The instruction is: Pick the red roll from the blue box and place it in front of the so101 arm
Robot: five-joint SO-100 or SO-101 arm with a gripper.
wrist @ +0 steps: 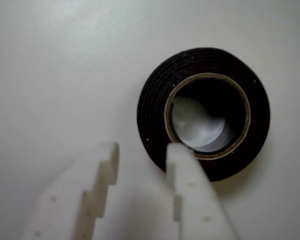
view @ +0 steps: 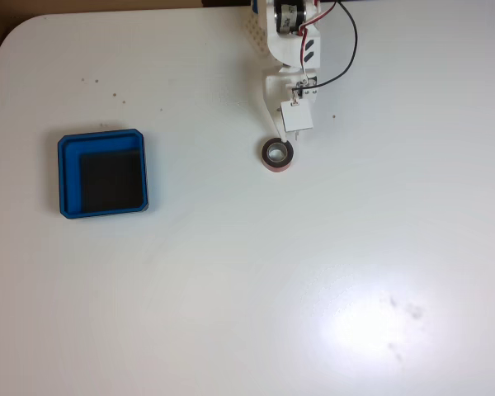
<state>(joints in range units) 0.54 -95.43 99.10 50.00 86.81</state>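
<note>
- Fixed view: my so101 arm (view: pixel 290 37) reaches down from the top edge of the white desk (view: pixel 247 289), red and black wires looping off its right side.
- My pincer (view: pixel 285 136) hangs just above the red roll (view: pixel 277 155), which lies flat on the desk right below my arm, hole facing up.
- The blue box (view: pixel 102 175) sits well apart on the left of this view, only its black floor showing inside the rim.
- Wrist view: the red roll (wrist: pixel 155 125) looks nearly black here, its pale inner ring around a shadowed hole.
- My pincer (wrist: pixel 140 152) is spread, pinching nothing; one white fingertip (wrist: pixel 182 160) overlaps the near rim of the roll, the other stands to its left over bare desk (wrist: pixel 55 70).
</note>
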